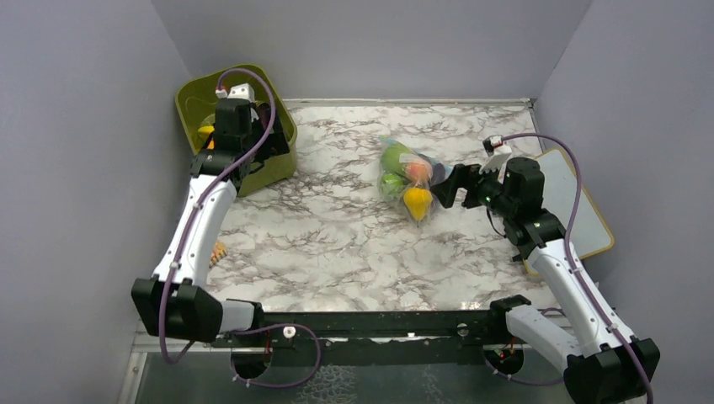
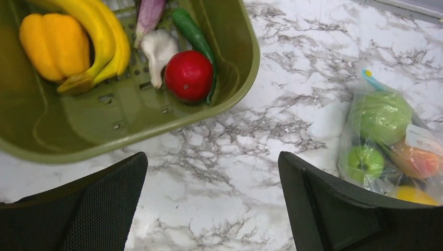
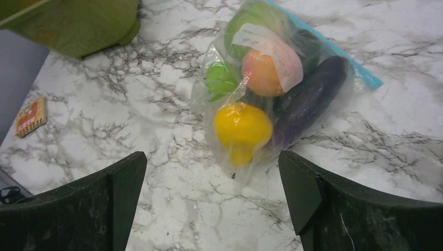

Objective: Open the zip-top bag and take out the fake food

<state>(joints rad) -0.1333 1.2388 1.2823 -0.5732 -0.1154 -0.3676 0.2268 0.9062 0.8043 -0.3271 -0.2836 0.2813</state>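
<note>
The clear zip-top bag point(image 1: 411, 178) lies on the marble table, its light blue zipper strip point(image 3: 349, 63) along the far right side. Inside I see green round pieces point(image 3: 222, 79), a peach-orange fruit point(image 3: 261, 73), a yellow pear point(image 3: 242, 128) and a dark purple eggplant point(image 3: 309, 100). The bag also shows in the left wrist view point(image 2: 389, 141). My right gripper point(image 3: 211, 175) is open and empty, just short of the bag's near end. My left gripper point(image 2: 211, 180) is open and empty above the table beside the green basket.
A green basket point(image 1: 279, 160) at the back left holds a yellow banana bunch point(image 2: 102, 39), an orange bell pepper point(image 2: 55, 44), a red tomato point(image 2: 189, 76) and other toys. A small orange item point(image 3: 31, 115) lies at the table's left edge. A board point(image 1: 581, 210) lies at right.
</note>
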